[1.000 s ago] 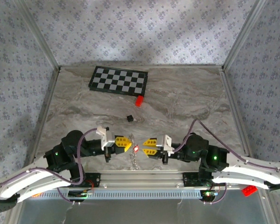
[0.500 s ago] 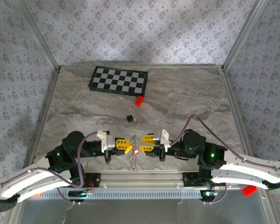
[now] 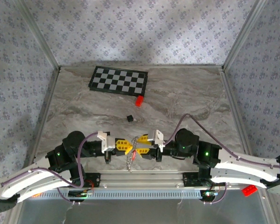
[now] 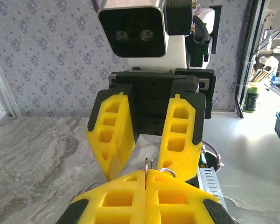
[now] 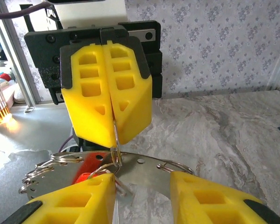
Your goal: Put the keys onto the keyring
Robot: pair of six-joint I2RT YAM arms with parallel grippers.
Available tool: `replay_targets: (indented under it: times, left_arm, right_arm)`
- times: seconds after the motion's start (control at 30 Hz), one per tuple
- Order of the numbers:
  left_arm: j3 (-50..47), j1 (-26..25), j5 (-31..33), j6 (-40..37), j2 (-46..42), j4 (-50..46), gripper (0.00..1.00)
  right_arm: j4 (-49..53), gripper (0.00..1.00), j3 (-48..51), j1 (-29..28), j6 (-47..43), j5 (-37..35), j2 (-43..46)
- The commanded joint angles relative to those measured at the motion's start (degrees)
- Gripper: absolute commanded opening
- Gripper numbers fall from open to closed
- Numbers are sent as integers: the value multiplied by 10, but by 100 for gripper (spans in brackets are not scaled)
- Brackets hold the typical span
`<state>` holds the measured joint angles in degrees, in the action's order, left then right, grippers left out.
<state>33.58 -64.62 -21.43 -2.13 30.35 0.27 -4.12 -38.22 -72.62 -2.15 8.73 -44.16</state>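
Yellow-tipped, the left claw (image 3: 127,146) and right claw (image 3: 141,145) meet nose to nose in the top view. The keyring (image 3: 129,161) dangles just beneath their tips.

From the left wrist, the left claw (image 4: 147,179) is clamped shut on a thin wire loop of the keyring (image 4: 148,164) that pokes out at its tips. The right claw (image 4: 142,161) faces it with its jaws apart.

From the right wrist, the right claw (image 5: 142,182) stands parted, gripping nothing I can make out. The keyring (image 5: 107,161) hangs from the closed left claw (image 5: 113,137), just ahead of the right claw. The red key (image 5: 86,171) sits behind the rings.
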Motion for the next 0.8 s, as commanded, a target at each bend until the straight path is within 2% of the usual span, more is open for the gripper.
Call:
replay_targets:
  times: [0.0, 0.2, 0.47, 0.67, 0.77]
  left_arm:
    - [17, -1, -5, -9, 2, 36, 0]
    - [16, -1, -3, -9, 6, 36, 0]
    - [19, -1, -4, -10, 6, 36, 0]
    - [20, -1, -1, -10, 6, 39, 0]
    - [18, -1, 2, -8, 8, 49, 0]
  right_arm:
    - [-24, 37, -18, 2, 5, 16, 5]
    - [-44, 36, -10, 2, 7, 25, 7]
    - [-29, 20, -10, 2, 3, 12, 3]
    - [-19, 20, -13, 2, 1, 5, -3]
    - [-11, 25, -18, 2, 1, 8, -12]
